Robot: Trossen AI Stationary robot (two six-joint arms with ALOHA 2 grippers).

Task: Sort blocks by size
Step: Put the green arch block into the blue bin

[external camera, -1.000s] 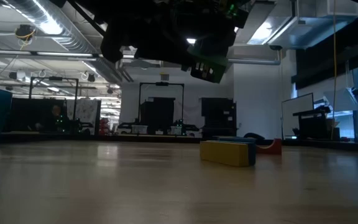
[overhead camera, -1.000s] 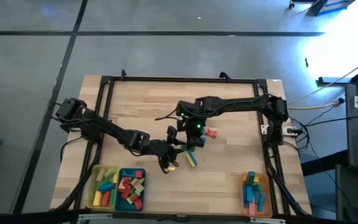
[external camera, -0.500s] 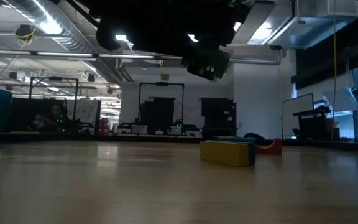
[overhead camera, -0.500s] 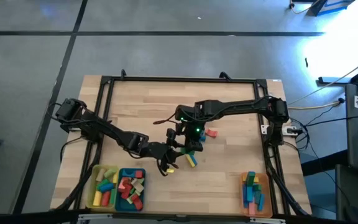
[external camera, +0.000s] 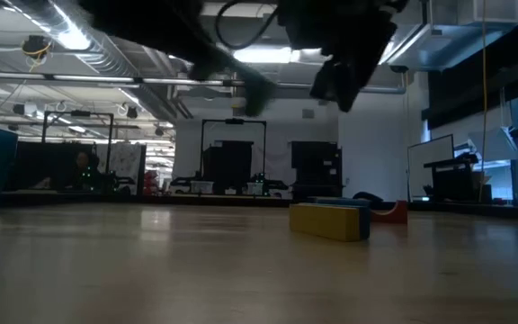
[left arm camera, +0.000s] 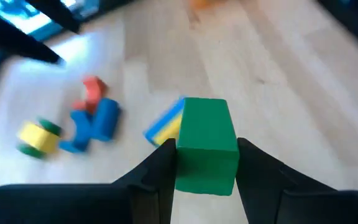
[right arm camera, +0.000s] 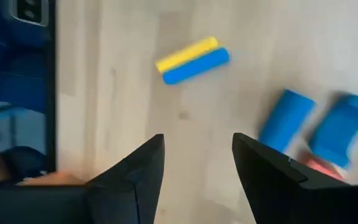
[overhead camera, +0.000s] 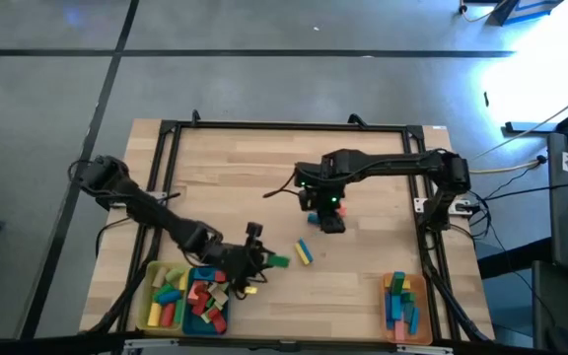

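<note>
overhead view straight down, low view level, wrist views close

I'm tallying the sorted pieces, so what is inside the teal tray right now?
The teal tray holds a heap of mostly red blocks with a few other colours. The left gripper, shut on a green block, hangs beside it, and its arm covers the tray's upper edge.

The table [overhead camera: 235, 177] is pale wood in jointed strips, smooth with a soft sheen. The green block [left arm camera: 207, 146] looks matt and painted, possibly wood. The left tool [left arm camera: 207, 163] fingers [left arm camera: 151, 177] appear matt black plastic.
</note>
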